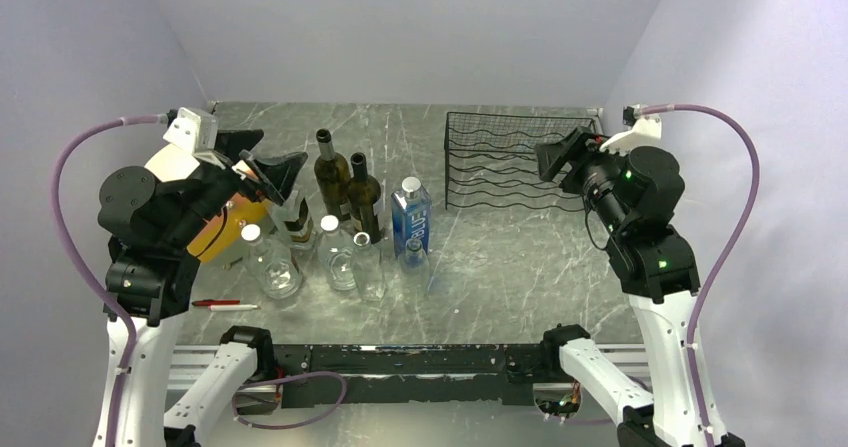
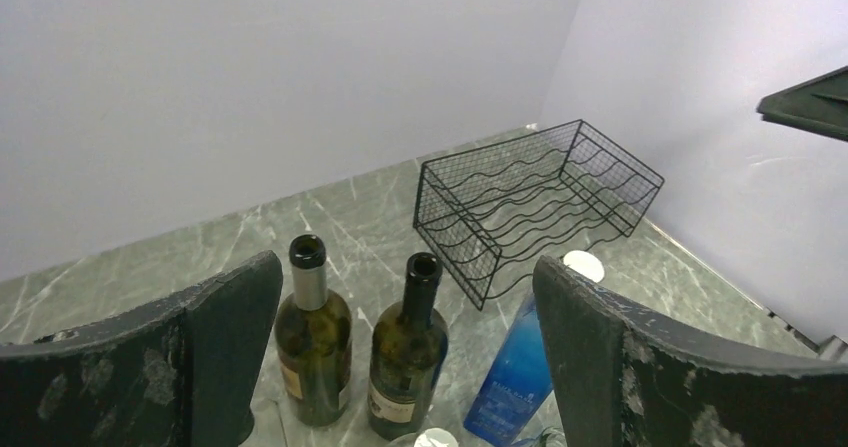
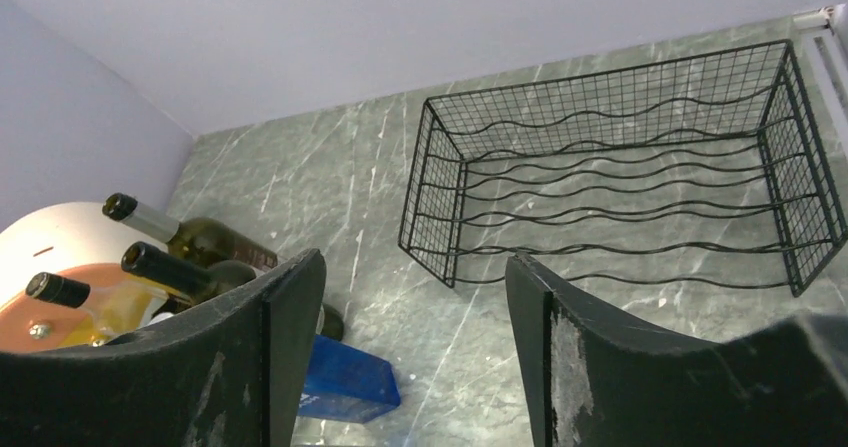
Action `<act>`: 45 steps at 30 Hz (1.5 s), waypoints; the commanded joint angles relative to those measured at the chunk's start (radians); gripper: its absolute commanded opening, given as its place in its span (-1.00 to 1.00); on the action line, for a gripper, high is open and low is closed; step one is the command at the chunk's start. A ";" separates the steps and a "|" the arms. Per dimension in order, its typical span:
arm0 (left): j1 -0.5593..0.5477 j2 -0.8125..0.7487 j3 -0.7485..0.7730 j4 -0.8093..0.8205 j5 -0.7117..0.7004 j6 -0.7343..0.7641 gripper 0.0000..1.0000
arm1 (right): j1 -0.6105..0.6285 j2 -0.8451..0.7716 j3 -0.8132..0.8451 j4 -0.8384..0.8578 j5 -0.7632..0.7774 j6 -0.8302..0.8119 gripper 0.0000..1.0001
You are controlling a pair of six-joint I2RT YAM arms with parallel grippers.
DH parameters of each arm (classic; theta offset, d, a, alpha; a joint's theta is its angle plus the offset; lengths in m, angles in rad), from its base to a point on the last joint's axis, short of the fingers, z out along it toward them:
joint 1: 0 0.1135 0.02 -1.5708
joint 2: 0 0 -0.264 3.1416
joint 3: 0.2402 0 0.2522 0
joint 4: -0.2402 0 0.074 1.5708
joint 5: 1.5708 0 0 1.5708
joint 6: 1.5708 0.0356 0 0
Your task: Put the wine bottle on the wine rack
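Note:
Two dark green wine bottles (image 1: 331, 173) (image 1: 365, 198) stand upright at the table's middle left, and a clear glass bottle with a label stands partly hidden behind my left gripper. The black wire wine rack (image 1: 510, 162) sits empty at the back right. My left gripper (image 1: 265, 159) is open and empty, raised just left of the bottles. In the left wrist view two wine bottles (image 2: 312, 342) (image 2: 408, 352) show between its fingers (image 2: 230, 317), with the rack (image 2: 535, 202) beyond. My right gripper (image 1: 558, 154) is open and empty, raised beside the rack's right end. The rack (image 3: 620, 177) shows in the right wrist view.
A blue square bottle (image 1: 411, 217) and several clear glass bottles (image 1: 338, 255) stand in front of the wine bottles. A red and white pen (image 1: 225, 304) lies near the front left edge. Walls close the table on three sides.

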 commanded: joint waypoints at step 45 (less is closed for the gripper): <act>0.021 0.002 -0.116 0.155 0.066 -0.018 0.96 | 0.750 0.456 0.035 0.168 0.270 -0.130 0.66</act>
